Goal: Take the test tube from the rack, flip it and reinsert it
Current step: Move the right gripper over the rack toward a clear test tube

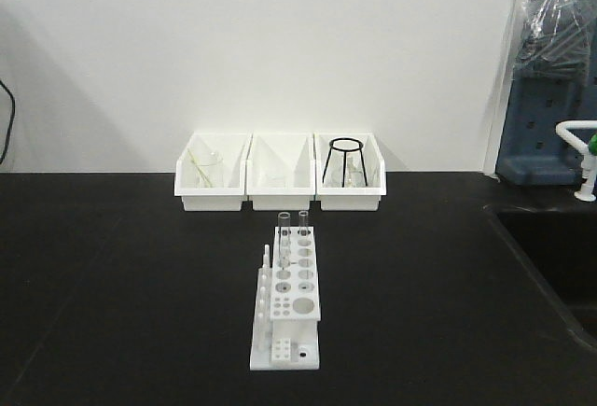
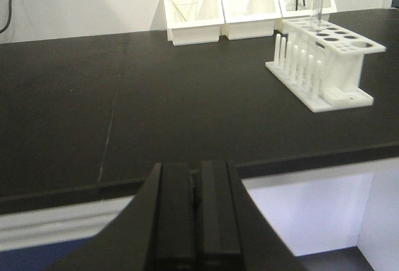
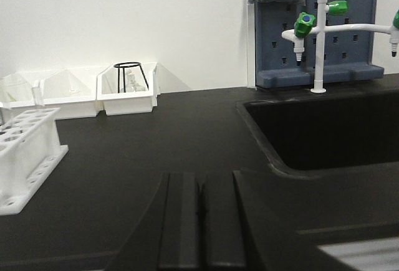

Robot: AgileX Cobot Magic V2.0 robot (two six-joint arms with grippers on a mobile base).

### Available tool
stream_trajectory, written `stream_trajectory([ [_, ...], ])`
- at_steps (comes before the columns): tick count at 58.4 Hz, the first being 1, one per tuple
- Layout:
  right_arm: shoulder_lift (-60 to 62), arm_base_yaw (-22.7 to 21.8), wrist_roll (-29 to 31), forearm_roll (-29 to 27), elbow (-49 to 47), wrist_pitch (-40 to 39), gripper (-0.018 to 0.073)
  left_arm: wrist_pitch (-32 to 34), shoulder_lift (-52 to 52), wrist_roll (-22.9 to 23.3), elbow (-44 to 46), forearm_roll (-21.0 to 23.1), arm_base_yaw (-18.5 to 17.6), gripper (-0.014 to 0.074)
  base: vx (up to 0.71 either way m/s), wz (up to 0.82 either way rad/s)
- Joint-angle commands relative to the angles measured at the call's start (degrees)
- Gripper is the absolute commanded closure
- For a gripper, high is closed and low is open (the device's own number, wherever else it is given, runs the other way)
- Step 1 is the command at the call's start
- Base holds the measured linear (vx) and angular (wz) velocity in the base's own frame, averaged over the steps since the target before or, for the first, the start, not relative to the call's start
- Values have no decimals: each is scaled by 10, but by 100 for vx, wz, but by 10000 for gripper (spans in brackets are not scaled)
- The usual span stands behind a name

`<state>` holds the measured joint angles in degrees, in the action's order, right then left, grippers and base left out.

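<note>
The task looks unstarted. The left tool [image 2: 198, 221], fingers pressed together on nothing, hangs at the desk [image 2: 156, 115] edge, with the white rack [image 2: 324, 59] well ahead to its right. Two clear glass test tubes [image 1: 284, 227] stand upright in the rack's far holes. The right tool [image 3: 201, 215], also closed and empty, has the rack ahead to its left. Lifting, flipping and reinserting are all yet to do.

A plain white wall [image 1: 280, 42] backs the black bench [image 1: 112, 285]. At far right sit a recessed sink [image 1: 560, 257], a blue pegboard [image 3: 349, 9] and a white tap [image 3: 321, 40] with green knobs [image 3: 305, 24].
</note>
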<state>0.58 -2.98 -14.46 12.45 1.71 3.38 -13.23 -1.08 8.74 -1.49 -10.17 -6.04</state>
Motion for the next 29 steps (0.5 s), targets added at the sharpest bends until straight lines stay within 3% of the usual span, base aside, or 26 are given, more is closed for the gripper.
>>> stream_trajectory([
  [1,6,-3,5,2,2,-39,570,46,-5,5,2,3,0,602,35,-4],
  [29,6,-3,5,2,2,-39,570,46,-5,5,2,3,0,602,33,-2],
])
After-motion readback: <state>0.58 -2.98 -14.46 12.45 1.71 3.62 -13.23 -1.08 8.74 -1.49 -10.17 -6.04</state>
